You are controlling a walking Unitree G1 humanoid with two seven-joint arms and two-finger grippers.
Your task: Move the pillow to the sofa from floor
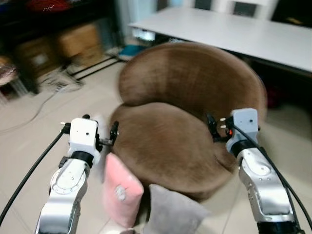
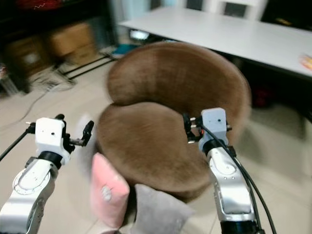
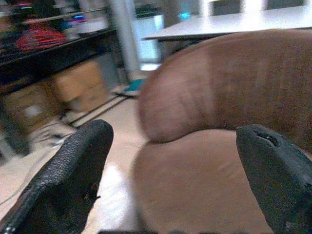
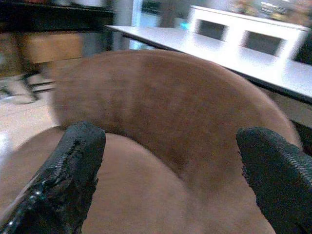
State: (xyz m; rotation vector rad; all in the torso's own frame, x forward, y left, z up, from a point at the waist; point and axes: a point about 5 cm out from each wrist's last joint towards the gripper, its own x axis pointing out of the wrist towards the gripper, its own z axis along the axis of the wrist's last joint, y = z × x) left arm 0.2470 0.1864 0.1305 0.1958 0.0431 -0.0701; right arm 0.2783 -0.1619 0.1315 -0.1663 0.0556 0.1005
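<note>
Round brown sofa fills centre; white desk behind it, far right. Cardboard boxes and cables far left, blurred. Grey cushion on floor at sofa's near edge, close to pink pillow. Pillow stands on edge on floor, leaning against sofa's near-left side, long axis running up, tilted left. Left end effector just above pillow, fingers spread wide, empty. Right end effector over sofa seat, right side, fingers wide apart, empty.

Soft indoor light brightens the long white table far right, dark shelving far left, motion blur throughout.
</note>
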